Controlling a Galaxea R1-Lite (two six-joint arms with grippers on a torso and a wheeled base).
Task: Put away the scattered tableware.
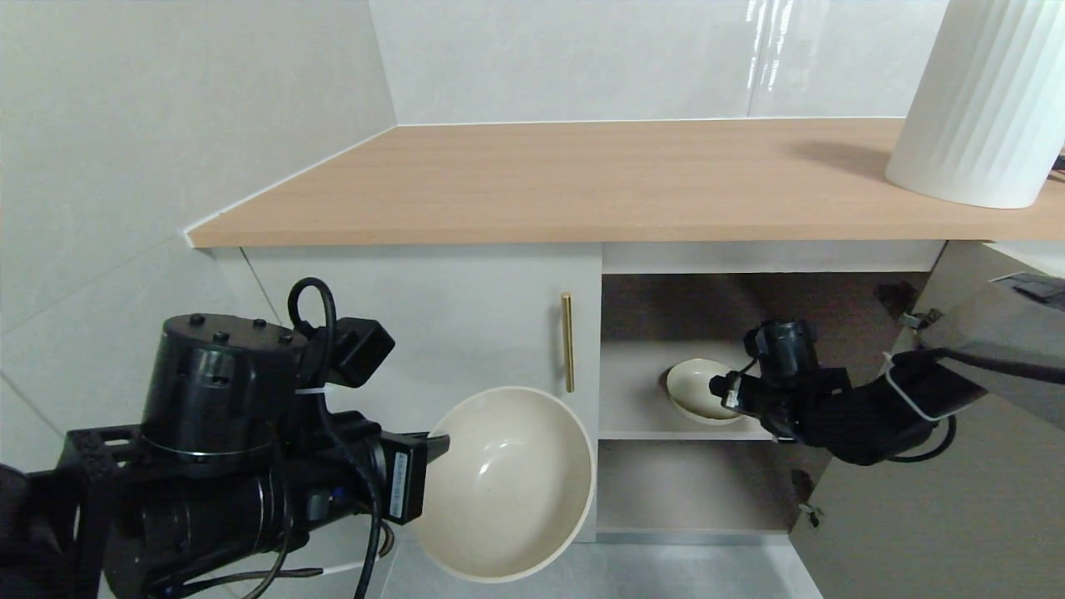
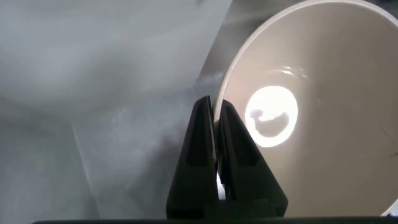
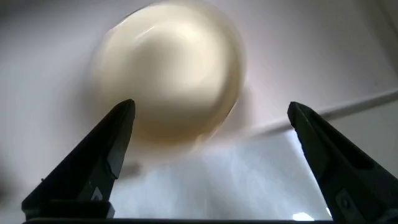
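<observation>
My left gripper (image 1: 433,453) is shut on the rim of a large cream bowl (image 1: 506,482), held tilted in the air in front of the closed left cabinet door. In the left wrist view the fingers (image 2: 204,134) pinch that bowl's (image 2: 323,106) edge. A smaller cream bowl (image 1: 699,389) sits on the upper shelf inside the open cabinet. My right gripper (image 1: 722,391) is at that bowl's right side, open. The right wrist view has the small bowl (image 3: 171,74) lying ahead of the spread fingers (image 3: 115,146), apart from them.
The wooden countertop (image 1: 582,179) carries a tall white ribbed vase (image 1: 982,100) at the far right. The left cabinet door has a brass handle (image 1: 567,341). The right door (image 1: 940,466) stands swung open. The lower shelf (image 1: 691,491) is bare.
</observation>
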